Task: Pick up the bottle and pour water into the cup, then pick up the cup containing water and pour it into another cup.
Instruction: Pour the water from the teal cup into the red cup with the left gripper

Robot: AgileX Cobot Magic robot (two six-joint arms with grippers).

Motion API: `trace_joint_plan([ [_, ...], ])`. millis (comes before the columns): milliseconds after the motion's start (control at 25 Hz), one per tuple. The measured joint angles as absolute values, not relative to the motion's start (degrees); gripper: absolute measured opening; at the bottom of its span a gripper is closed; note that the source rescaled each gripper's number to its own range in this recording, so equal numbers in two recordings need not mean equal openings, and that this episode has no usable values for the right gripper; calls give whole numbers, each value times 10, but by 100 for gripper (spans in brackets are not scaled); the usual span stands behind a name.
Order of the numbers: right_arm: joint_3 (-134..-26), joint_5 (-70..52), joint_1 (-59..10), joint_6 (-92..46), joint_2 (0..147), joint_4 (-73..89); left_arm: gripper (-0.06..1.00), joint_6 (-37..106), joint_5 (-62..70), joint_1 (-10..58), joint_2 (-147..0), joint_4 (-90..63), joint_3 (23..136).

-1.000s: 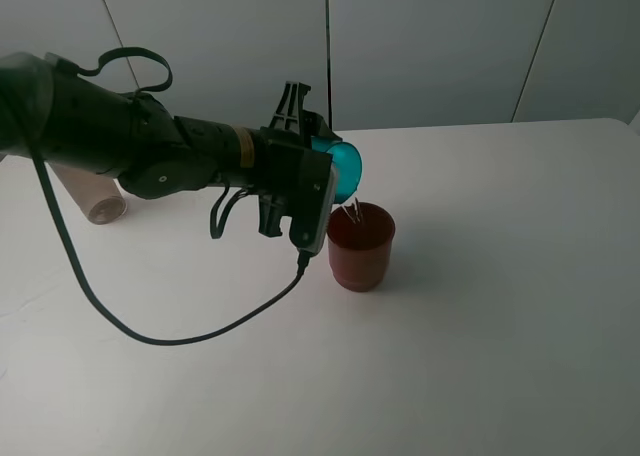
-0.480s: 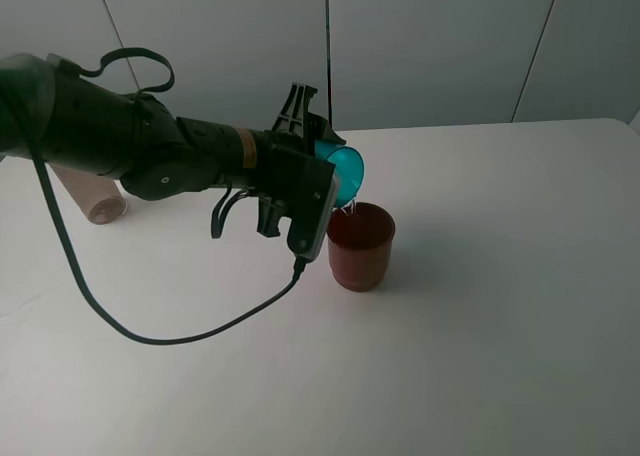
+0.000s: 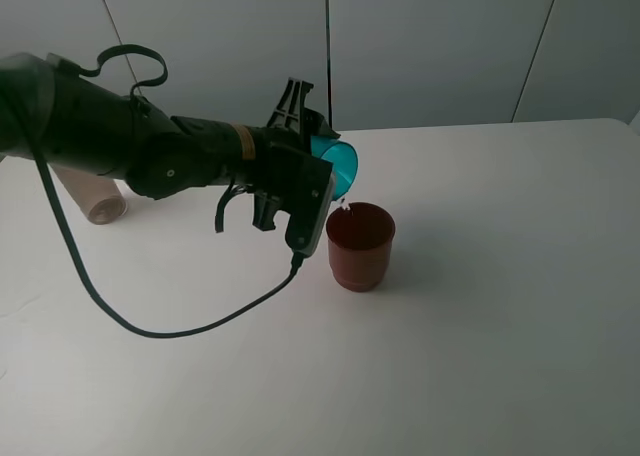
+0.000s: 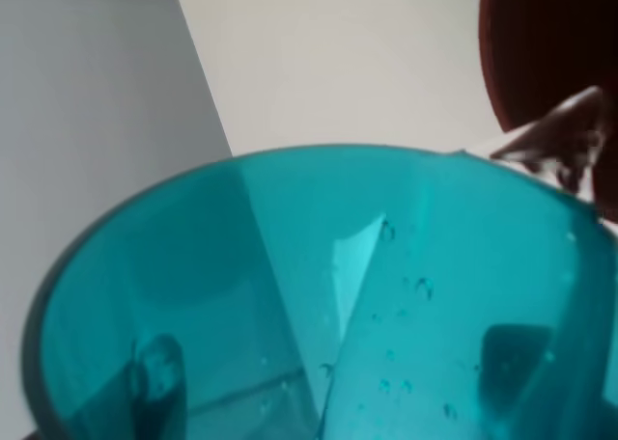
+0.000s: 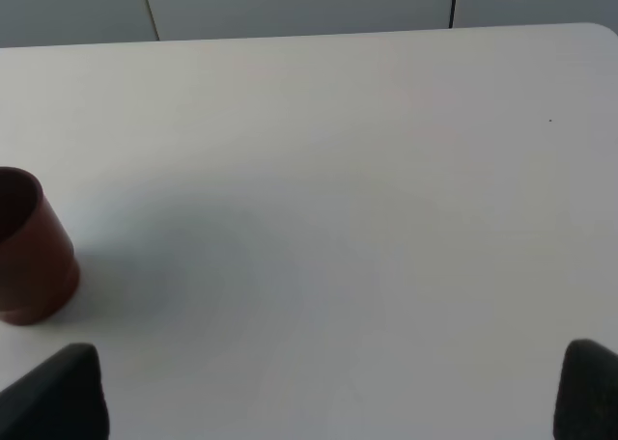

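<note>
My left gripper (image 3: 318,156) is shut on the teal cup (image 3: 341,167) and holds it tipped on its side, mouth down, just above the rim of the dark red cup (image 3: 360,245). A few drops fall from its lip. In the left wrist view the teal cup (image 4: 338,305) fills the frame, with water at its lip (image 4: 560,141) beside the dark red cup (image 4: 550,54). The bottle (image 3: 95,198) stands far left, partly hidden behind my left arm. My right gripper (image 5: 328,401) is open and empty, off to the side of the dark red cup (image 5: 29,252).
The white table (image 3: 500,306) stretches out to the right and front of the dark red cup. A black cable (image 3: 150,331) hangs from my left arm down onto the table. Grey wall panels (image 3: 430,46) stand behind the table's back edge.
The teal cup stays tipped over the dark red cup. The stream of water from it has thinned to a few drops. My left wrist has barely moved.
</note>
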State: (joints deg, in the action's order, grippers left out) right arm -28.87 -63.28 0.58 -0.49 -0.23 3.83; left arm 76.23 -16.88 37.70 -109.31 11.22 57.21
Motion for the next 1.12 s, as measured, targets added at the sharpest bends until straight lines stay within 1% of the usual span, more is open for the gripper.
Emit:
trace_joint_plan([
  [1120,-289,-633,6,-4,-2,38,4,889,-194,390,-1093,88,573],
])
